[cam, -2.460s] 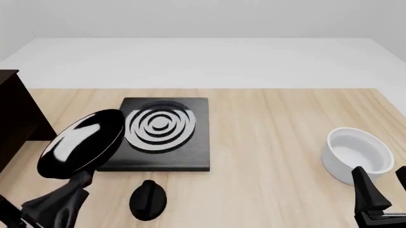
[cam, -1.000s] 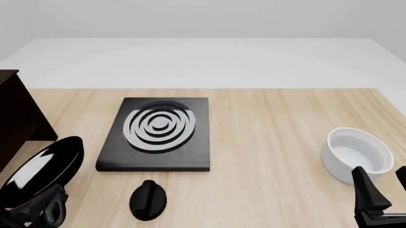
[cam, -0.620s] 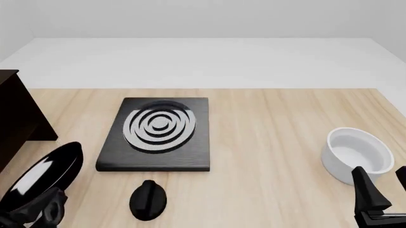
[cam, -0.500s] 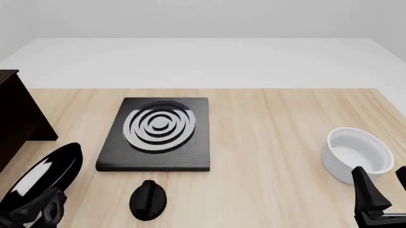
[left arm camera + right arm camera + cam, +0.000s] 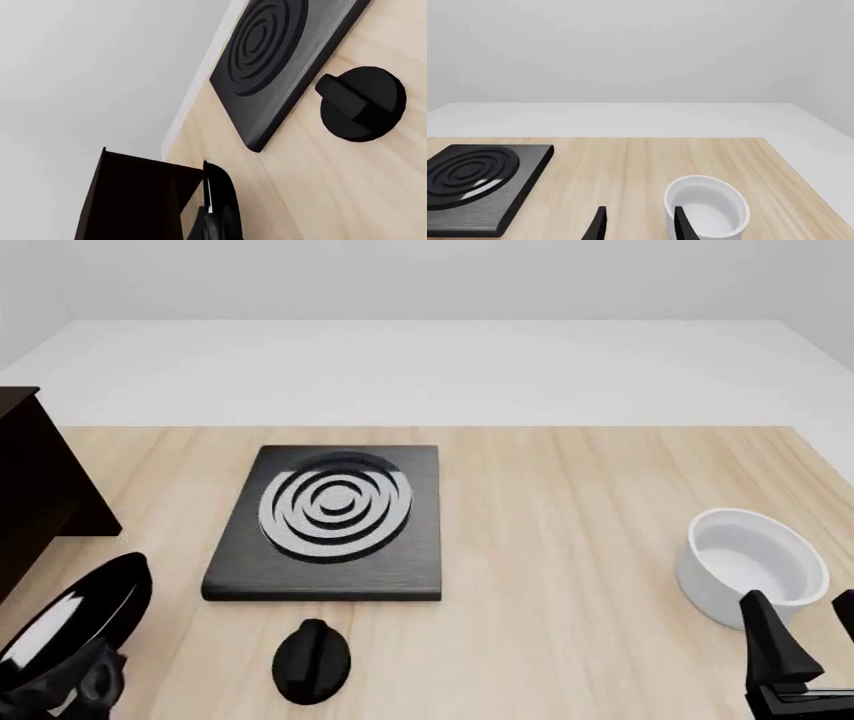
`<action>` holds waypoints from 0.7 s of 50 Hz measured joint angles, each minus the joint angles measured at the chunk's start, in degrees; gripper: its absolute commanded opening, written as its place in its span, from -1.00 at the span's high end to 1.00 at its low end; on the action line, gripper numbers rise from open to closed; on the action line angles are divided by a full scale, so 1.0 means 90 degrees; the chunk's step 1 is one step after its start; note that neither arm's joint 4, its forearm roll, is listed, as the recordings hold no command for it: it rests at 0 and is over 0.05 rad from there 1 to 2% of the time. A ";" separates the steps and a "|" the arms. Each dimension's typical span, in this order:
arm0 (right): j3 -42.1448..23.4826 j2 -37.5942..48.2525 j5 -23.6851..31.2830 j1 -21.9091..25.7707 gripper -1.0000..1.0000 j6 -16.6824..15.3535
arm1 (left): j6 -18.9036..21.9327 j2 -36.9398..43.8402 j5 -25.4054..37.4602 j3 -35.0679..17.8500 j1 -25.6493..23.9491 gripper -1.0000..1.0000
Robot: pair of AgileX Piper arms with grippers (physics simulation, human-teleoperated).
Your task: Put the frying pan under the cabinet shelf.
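The glossy black frying pan [image 5: 67, 625] is tilted on edge at the table's front left, just right of the dark cabinet shelf [image 5: 34, 490]. My left gripper [image 5: 83, 688] is below it, shut on its handle; the handle itself is mostly hidden. In the left wrist view the pan's rim [image 5: 220, 192] stands right beside the cabinet shelf [image 5: 133, 200]. My right gripper [image 5: 807, 632] is at the front right, open and empty, its fingers [image 5: 679, 222] apart near a white bowl.
A flat black slab with grey rings [image 5: 334, 520] lies mid-left on the table. A small black knob [image 5: 311, 660] sits in front of it. A white bowl [image 5: 754, 565] stands at the right, just beyond my right gripper.
The left gripper has carried the pan from beside the slab leftward and down toward the front left corner, close to the cabinet. The right arm has not moved.
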 measured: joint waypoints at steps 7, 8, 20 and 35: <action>0.0000 0.0000 0.0000 0.0000 -1.00 0.0000 | -0.0074 0.0000 -0.0005 0.0000 0.0106 1.00; 0.0000 0.0000 0.0000 0.0000 -1.00 0.0000 | -0.0083 0.0000 -0.0008 0.0000 0.0122 1.00; 0.0000 -0.0001 0.0000 0.0000 -1.00 0.0000 | -0.0063 0.0000 -0.0059 0.0000 0.0288 1.00; 0.0000 -0.0001 0.0000 0.0000 -1.00 -0.0001 | 0.0011 0.0000 -0.0020 0.0000 0.0452 1.00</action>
